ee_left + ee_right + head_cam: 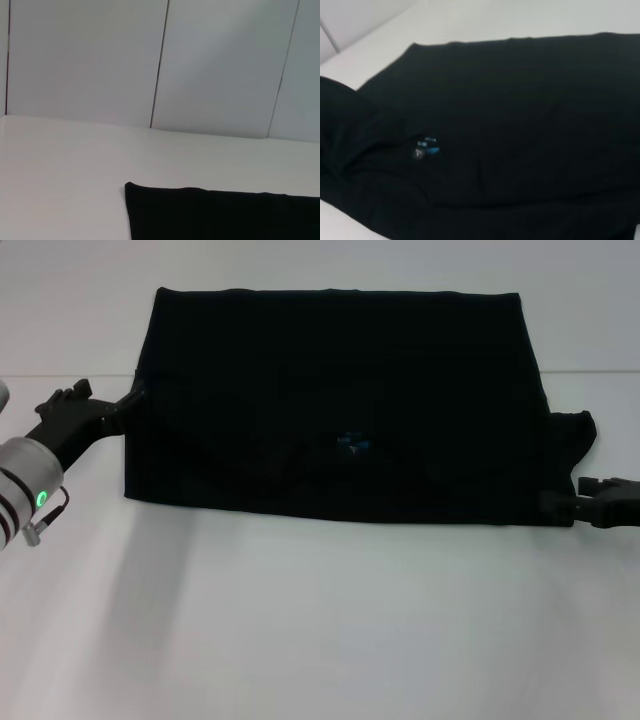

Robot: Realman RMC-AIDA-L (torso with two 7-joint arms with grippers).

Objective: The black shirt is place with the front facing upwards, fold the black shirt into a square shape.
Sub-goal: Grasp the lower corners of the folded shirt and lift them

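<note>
The black shirt (330, 400) lies flat on the white table as a wide rectangle, and a print shows. Its small blue print sits near the middle, and a sleeve (578, 432) sticks out at the right edge. My left gripper (128, 406) is at the shirt's left edge, low on the table. Over on the other side, my right gripper (556, 507) is at the near right corner. The left wrist view shows one corner of the shirt (210, 215). In the right wrist view the shirt (520, 100) fills the picture, with the print (426, 147) showing.
White table (320, 630) stretches wide in front of the shirt. A narrow strip of table lies behind it, up to a white panelled wall (160, 60).
</note>
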